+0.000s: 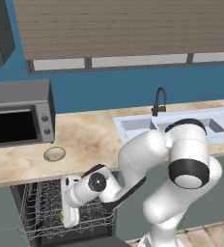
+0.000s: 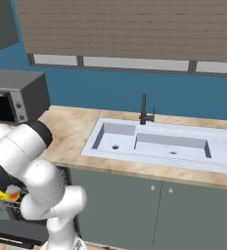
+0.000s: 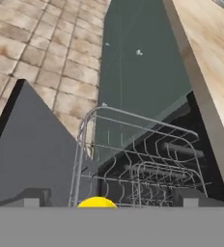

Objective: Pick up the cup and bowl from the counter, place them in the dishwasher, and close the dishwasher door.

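The beige bowl rests on the counter, just in front of the microwave. Below it the dishwasher stands open with its wire rack pulled out. My gripper points down into the rack. In the hand view the gripper is open, its fingers spread wide. The yellow cup sits low between them, touching neither. The cup shows its red marking from the right base view, inside the rack. The dishwasher door lies folded down, flat and dark grey.
A grey microwave stands on the counter at the left. The white double sink with a black faucet lies to the right. Grey-green cabinet doors run under the sink. My own arm bends over the dishwasher opening.
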